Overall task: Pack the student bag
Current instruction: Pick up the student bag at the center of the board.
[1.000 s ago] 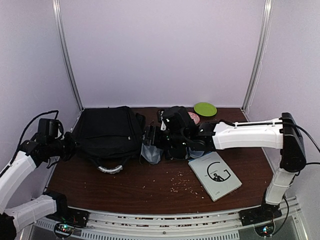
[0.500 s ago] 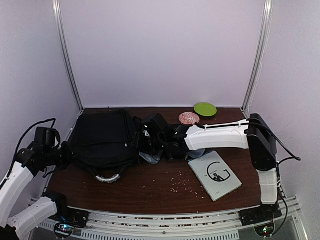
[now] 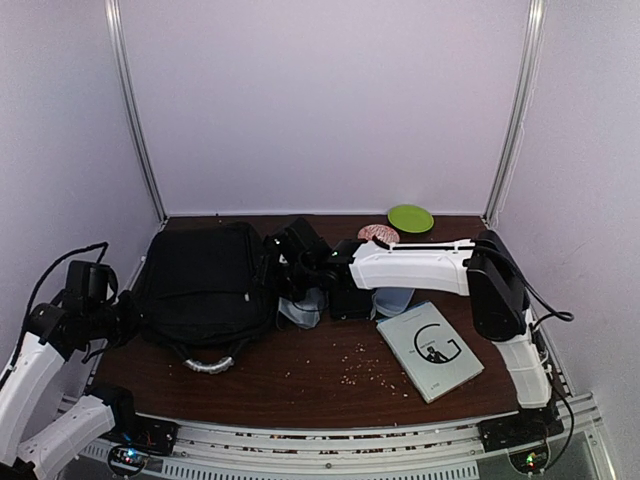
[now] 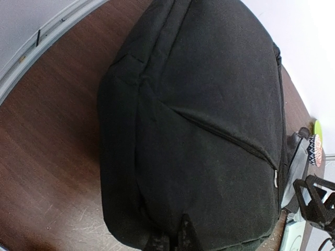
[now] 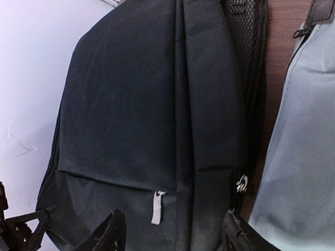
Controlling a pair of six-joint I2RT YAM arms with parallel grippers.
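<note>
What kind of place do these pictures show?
Probably a robot test booth: plain white walls and metal posts enclose a brown table, with a left arm and right arm mounted at its near edge.

The bag (image 3: 205, 285) lies at the left of the table (image 3: 270, 395), its handle (image 3: 212, 364) at the near end. The left claw (image 3: 128, 308) is at its left side, the right claw (image 3: 277, 262) over its right edge. A pouch (image 3: 300, 312) lies just right of the bag, and a book (image 3: 430, 350) lies near right. A plate (image 3: 411, 218) sits far right, with a disc (image 3: 378, 234) just left of it. Crumbs (image 3: 360, 372) lie left of the book, near the table's middle.
</note>
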